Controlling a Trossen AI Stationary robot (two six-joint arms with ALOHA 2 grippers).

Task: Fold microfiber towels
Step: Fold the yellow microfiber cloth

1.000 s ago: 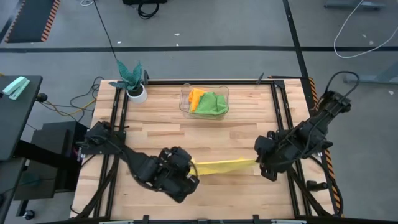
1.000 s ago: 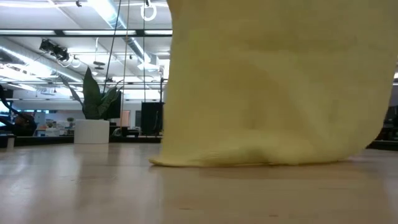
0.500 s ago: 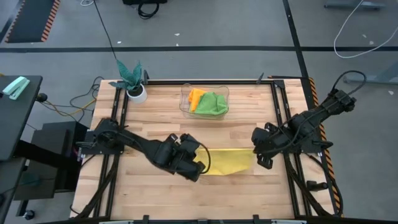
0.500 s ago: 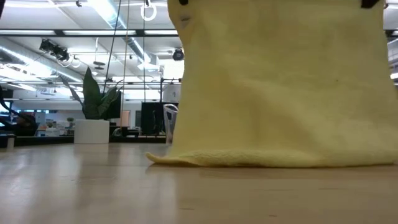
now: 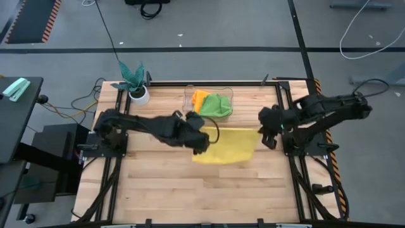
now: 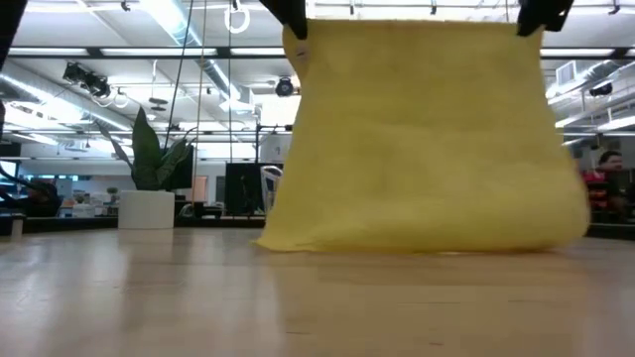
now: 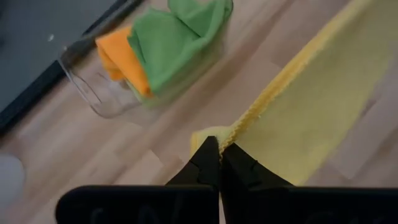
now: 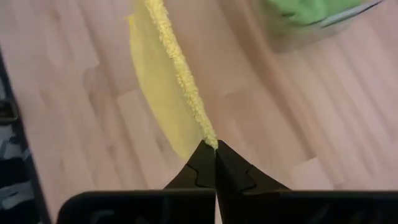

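A towel [image 5: 226,145] hung above the middle of the table [image 5: 164,196], stretched between the left hand [image 5: 201,137] and the right hand [image 5: 264,130], each pinching an upper corner; its lower edge rested on the table. Just behind it stood a bin [image 5: 188,107] holding more towels [image 5: 214,104]. A potted plant [image 5: 135,81] stood at the table's far left corner.

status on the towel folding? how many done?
None folded yet. In hand: the yellow towel hangs stretched between the left pincer and right pincer, each shut on a top corner, its lower edge on the table. Left: the orange towel and green towel, bunched in the clear bin.
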